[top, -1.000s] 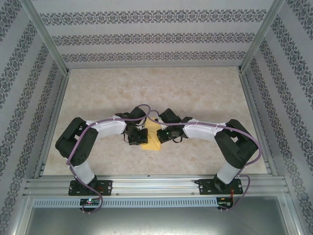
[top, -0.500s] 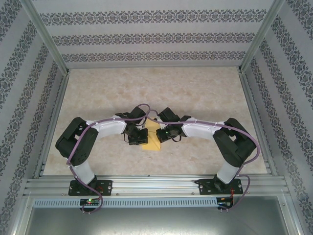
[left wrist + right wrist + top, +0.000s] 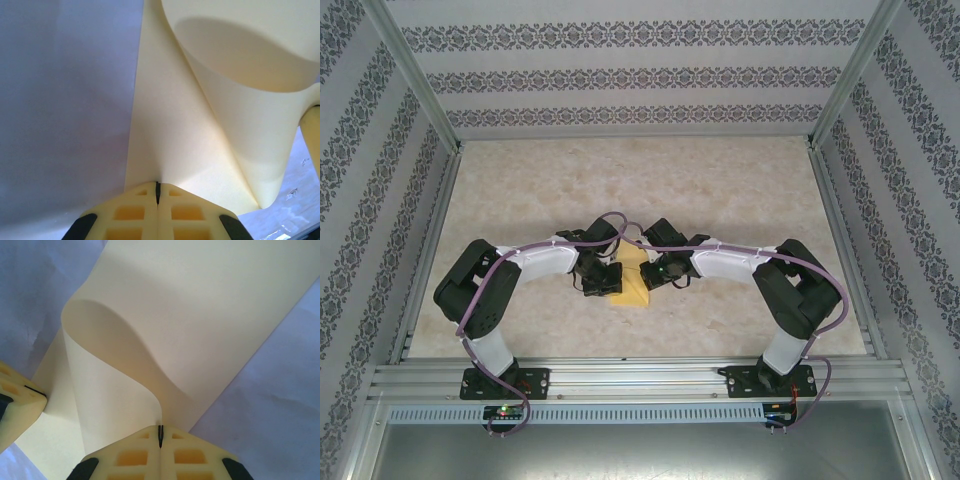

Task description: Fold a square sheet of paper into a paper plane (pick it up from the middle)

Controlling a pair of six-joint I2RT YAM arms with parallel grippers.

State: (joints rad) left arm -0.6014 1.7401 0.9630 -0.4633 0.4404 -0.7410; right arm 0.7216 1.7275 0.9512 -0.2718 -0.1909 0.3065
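Yellow-orange and matte, the square sheet of paper point(image 3: 634, 287) lies near the middle of the beige marbled counter point(image 3: 720, 190), between the two claws and partly hidden under them; the left claw point(image 3: 601, 281) comes at it from the left and the right claw point(image 3: 661, 272) from the right, both arms bent inward from their bases on the aluminium rail point(image 3: 640, 380). From the left wrist, the left claw point(image 3: 157, 187) has its pale yellow jaws pressed together to a thin dark slit, with the sheet point(image 3: 170, 140) running straight into that slit; one layer lies flat while another rises in a loose curl at the upper right; a finger of the right claw point(image 3: 312, 131) touches the curl's right edge. From the right wrist, the right claw point(image 3: 160, 432) is likewise closed tight, pinching the lower edge of the curled flap of the sheet point(image 3: 200, 315); the left claw point(image 3: 15, 402) sits at the lower left, against the paper's flat layer. Purple cables point(image 3: 480, 300) run along both arms; patterned wallpaper point(image 3: 620, 75) lines the walls.
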